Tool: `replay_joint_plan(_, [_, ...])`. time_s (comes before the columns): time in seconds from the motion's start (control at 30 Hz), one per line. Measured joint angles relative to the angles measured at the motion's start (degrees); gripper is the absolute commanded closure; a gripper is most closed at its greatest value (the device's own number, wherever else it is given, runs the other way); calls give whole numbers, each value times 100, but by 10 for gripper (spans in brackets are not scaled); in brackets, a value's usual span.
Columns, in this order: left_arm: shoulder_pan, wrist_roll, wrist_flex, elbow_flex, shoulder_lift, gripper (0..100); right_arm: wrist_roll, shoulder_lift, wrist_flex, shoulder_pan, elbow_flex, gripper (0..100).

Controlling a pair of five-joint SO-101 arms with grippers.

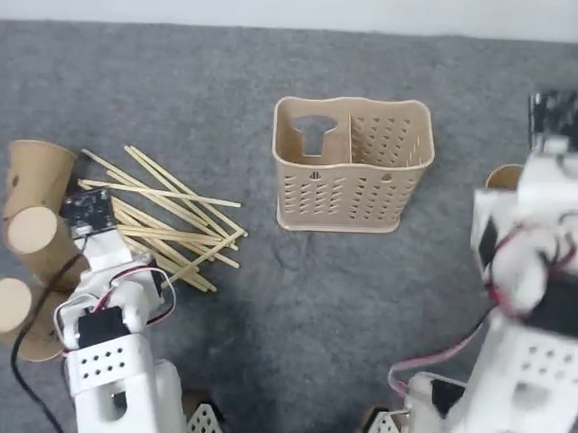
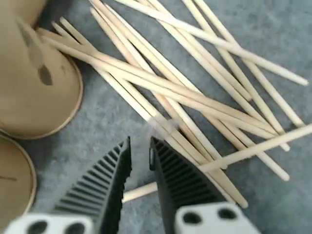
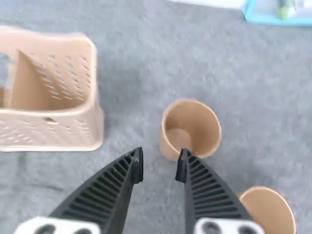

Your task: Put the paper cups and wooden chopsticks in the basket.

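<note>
Several wooden chopsticks (image 1: 165, 217) lie in a loose crossed pile at the left. Three paper cups are beside them, two upside down and the one (image 1: 34, 174) farthest back on its side. My left gripper (image 2: 140, 151) hovers low over the near edge of the chopsticks (image 2: 185, 87), its fingers a narrow gap apart and holding nothing. The beige perforated basket (image 1: 353, 162) stands at the middle back. My right gripper (image 3: 160, 163) is open just short of an upright paper cup (image 3: 190, 129), with the basket (image 3: 48, 92) off to one side. Another cup (image 3: 268, 209) stands nearer the arm.
The two-compartment basket has a divider and a handle cut-out (image 1: 316, 132). A blue tray (image 3: 278, 12) sits beyond the grey mat. Open mat lies between the chopsticks and the right arm (image 1: 543, 273).
</note>
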Motion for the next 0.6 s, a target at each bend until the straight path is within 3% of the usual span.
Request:
replay_joint_plan(0.1, [88,-422,88,0,-70,941,-255,1292,633,-334,-1793,862])
replay_joint_plan(0.27, [132,-1002,369,26,-360,941,-563,3262,703,-826,-4026,861])
replay_joint_plan(0.4, [149,-1037,369,220,-747,941,-703,4316,703,-1222,-4633,861])
replay_joint_plan(0.6, [220,-1029,484,527,-1538,941,-844,5556,703,-1266,-4853,864])
